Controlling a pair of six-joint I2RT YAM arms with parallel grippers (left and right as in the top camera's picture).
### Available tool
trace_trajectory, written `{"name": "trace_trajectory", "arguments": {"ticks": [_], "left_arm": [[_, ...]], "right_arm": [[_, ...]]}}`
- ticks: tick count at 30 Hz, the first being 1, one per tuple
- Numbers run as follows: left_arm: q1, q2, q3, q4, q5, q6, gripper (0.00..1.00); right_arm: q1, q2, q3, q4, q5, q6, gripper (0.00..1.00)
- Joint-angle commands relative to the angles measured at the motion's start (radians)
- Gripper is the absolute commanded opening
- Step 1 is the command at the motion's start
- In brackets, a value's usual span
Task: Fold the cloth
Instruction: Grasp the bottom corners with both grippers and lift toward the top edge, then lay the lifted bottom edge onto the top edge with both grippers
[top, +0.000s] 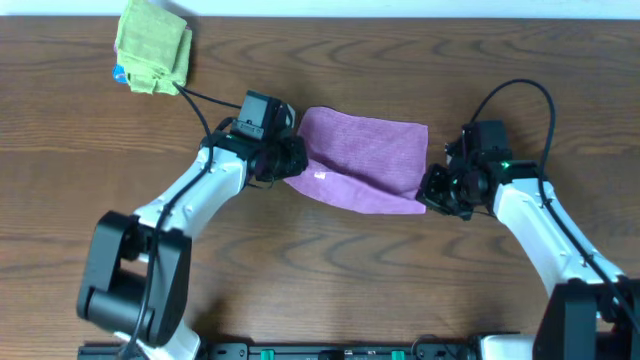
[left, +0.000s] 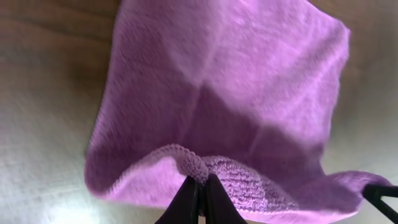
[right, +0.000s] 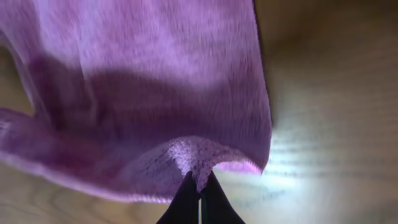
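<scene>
purple cloth (top: 365, 155) mid-table, near edge lifted off wooden table (top: 330, 270) | left gripper (left: 200, 186) pinched tight on cloth left corner | right gripper (right: 199, 185) pinched tight on right corner | green cloth (top: 153, 45) far-left, well apart

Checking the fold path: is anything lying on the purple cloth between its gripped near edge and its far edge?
Nothing visible does. The left gripper and right gripper pinch the purple cloth by its near corners; its surface is bare. The green cloth lies far off.
</scene>
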Motion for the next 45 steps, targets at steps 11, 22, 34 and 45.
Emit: {"name": "trace_trajectory", "arguments": {"ticks": [11,22,34,45], "left_arm": [[0.07,0.228,0.309,0.002,0.024,0.047,0.06],[0.101,0.42,0.559,-0.003,0.032,0.048,0.06],[0.107,0.435,0.569,-0.047,0.061,0.066,0.06],[0.107,0.435,0.57,0.057,0.06,0.068,0.06]], "right_arm": [[-0.032,0.229,0.235,0.092,0.014,0.037,0.02],[-0.068,0.451,0.52,0.092,0.025,0.038,0.02],[-0.082,0.477,0.56,0.09,0.059,0.037,0.02],[-0.092,0.48,0.56,0.146,0.122,0.037,0.02]]}}
